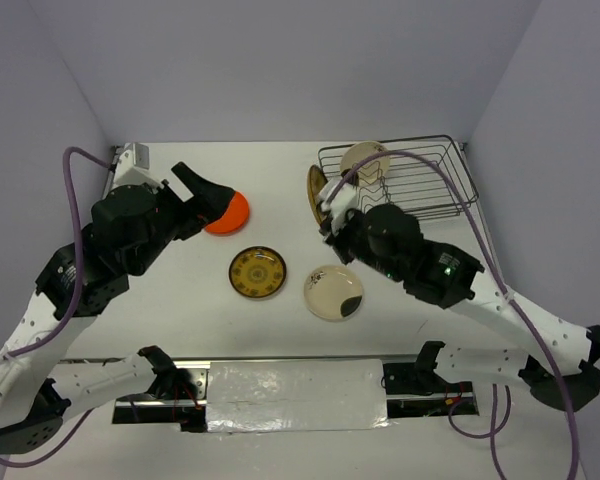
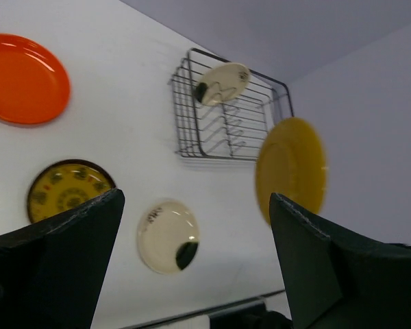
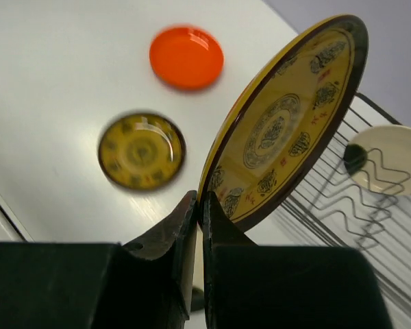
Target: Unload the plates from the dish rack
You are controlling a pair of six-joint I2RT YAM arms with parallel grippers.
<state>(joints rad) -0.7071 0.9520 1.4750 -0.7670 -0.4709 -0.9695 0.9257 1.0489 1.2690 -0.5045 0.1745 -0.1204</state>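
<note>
Between the right fingers (image 3: 168,236) a brown plate with yellow-gold pattern (image 3: 288,123) is held on its edge. The two fingers are clamped on its lower rim, with only the thickness of the plate between them. This plate is carried in the air just beside the left end of the dish rack (image 1: 430,190), outside the wires. Inside the rack one cream plate with a dark patch (image 1: 365,158) is seen, leaning among the wavy dividers. On the worktop (image 1: 280,170) three plates are laid flat: an orange plate (image 1: 235,210), a second brown patterned plate (image 1: 258,272) and a second cream plate (image 1: 334,292). The left fingers (image 2: 61,253) are spread wide apart with nothing held in them, and they hang over the edge of the orange plate.

The step in hand is judged to be the putting down of the held plate. To do it well, a bare place on the worktop should be chosen, near the laid plates but not over them. The plate should be tilted toward flat and lowered until its underside is supported, and only then should the fingers be opened. As only the rim is gripped, a quick swing could let the plate slip.

In the left wrist view the held plate is blurred and its pattern cannot be read. In the top view part of the orange plate is covered by the left fingers. In the right wrist view the rack is cut off by the frame edge. How far the right fingers reach behind the rim cannot be made out.
</note>
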